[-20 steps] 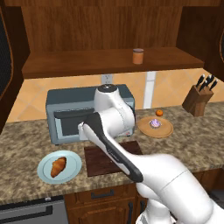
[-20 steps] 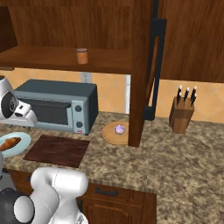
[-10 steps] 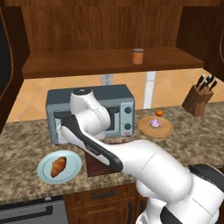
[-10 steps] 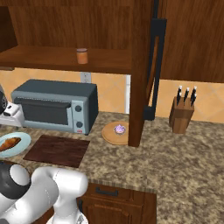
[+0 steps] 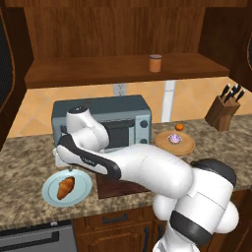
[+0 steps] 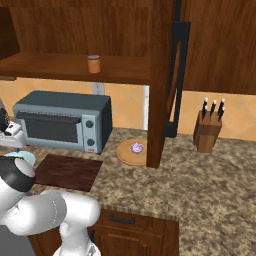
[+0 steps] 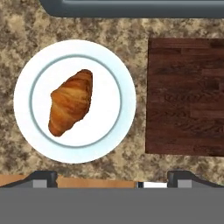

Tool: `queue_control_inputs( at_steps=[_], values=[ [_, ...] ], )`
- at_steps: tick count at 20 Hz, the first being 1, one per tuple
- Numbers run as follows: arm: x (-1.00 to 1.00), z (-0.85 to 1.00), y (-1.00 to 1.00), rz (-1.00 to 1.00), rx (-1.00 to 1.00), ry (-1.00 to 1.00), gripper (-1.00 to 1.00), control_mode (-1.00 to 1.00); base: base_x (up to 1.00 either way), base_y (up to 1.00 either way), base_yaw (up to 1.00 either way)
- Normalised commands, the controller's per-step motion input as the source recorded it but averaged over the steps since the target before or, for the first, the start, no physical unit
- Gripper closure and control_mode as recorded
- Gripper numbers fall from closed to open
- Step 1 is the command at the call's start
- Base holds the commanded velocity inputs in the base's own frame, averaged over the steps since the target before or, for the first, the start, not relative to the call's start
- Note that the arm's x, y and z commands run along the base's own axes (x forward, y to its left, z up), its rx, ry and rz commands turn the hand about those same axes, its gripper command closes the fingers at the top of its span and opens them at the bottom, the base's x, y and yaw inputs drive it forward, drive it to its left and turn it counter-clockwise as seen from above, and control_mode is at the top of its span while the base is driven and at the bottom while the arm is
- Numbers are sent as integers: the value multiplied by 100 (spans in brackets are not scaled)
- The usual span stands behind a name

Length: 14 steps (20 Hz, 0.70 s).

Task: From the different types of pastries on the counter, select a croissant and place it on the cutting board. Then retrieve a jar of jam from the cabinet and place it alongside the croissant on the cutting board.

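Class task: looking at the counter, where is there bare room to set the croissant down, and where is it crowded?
The cutting board is bare, bordered by the plate and toaster oven. Bare counter lies before the knife block. The plate is taken by the croissant.

No text, label or number is legible on anything here.

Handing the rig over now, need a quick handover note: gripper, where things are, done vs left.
Gripper: fingers apart, empty, above the counter between plate and board.
Croissant lies on the white plate, untouched.
Cutting board sits beside the plate, in front of the toaster oven, nothing on it.
Jam jar stands on the open cabinet shelf.
Done: nothing placed yet.
Left: grasp croissant, set it on board; fetch jar, set it alongside.
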Motion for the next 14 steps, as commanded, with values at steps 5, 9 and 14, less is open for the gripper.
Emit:
queue_control_inputs(
  at_steps=[5, 9, 14],
  values=[
    [18, -49, 34, 0, 0, 0, -100, -100, 0, 0, 0],
    [20, -25, 19, 0, 0, 0, -100, -100, 0, 0, 0],
    [26, -19, 24, 0, 0, 0, -100, -100, 0, 0, 0]
  ],
)
